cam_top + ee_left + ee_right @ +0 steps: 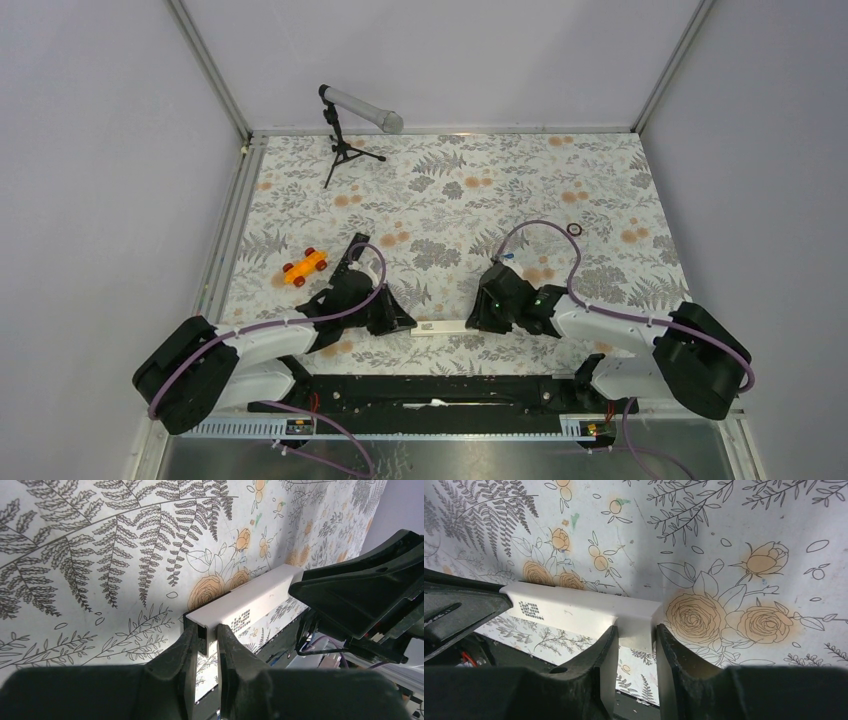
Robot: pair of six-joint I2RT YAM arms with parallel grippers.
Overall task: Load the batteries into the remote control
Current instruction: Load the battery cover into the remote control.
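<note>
Fern-and-rose tablecloth [450,190] lies beneath. My left pincer [206,639] and right pincer [635,636] each clench one end of the slim white plastic remote control [440,327] spanning between them. I judge it light, rigid and slick, so end grips suit. I see no batteries.

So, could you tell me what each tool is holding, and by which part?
Both hold the white remote: the left tool pinches one end, the right tool the opposite end.
</note>
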